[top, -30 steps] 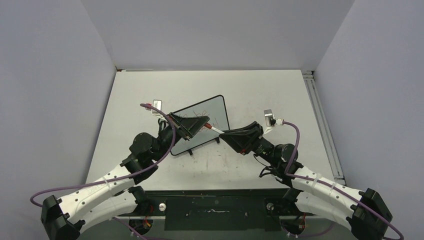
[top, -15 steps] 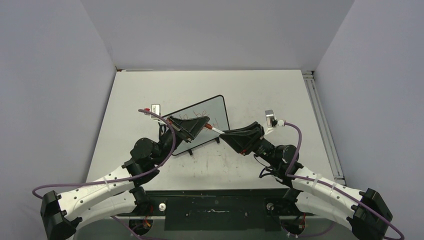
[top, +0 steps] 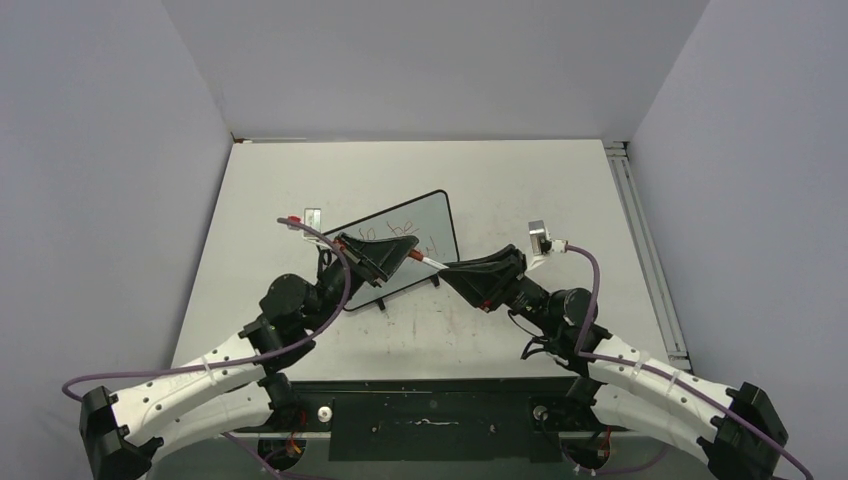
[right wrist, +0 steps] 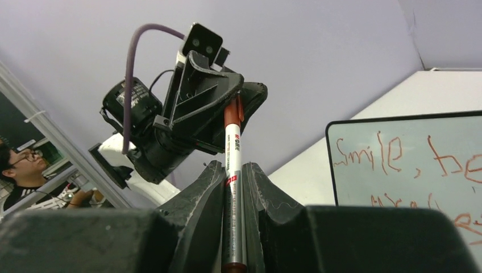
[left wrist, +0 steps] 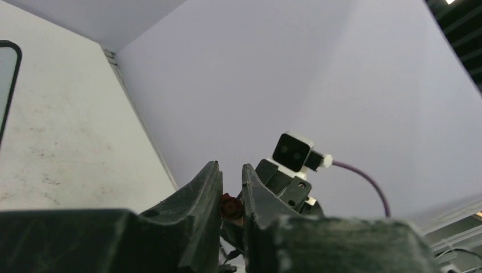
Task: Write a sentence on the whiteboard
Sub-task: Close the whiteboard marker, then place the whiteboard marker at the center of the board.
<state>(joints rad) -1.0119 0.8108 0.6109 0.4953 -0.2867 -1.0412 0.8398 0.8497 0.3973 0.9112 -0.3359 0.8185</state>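
Observation:
The whiteboard (top: pixel 432 222) lies tilted on the table behind both grippers, its black frame showing; the right wrist view has it at the right (right wrist: pixel 409 182). The sentence (top: pixel 392 232) is red handwriting in two lines, and "Smile, be" (right wrist: pixel 398 156) can be read on the top line. A slim white marker (top: pixel 430 261) spans between the grippers. My right gripper (right wrist: pixel 233 166) is shut on its white barrel (right wrist: pixel 233 153). My left gripper (left wrist: pixel 230 168) is shut on the marker's red cap (left wrist: pixel 230 207), which sits against the barrel's end.
A corner of the whiteboard frame (left wrist: pixel 11 85) shows at the left of the left wrist view. A metal rail (top: pixel 640 250) runs along the table's right side. Grey walls enclose the table on three sides.
The left wrist has shifted slightly toward the near edge, uncovering more of the red writing. The right arm has barely moved, and both grips are unchanged.

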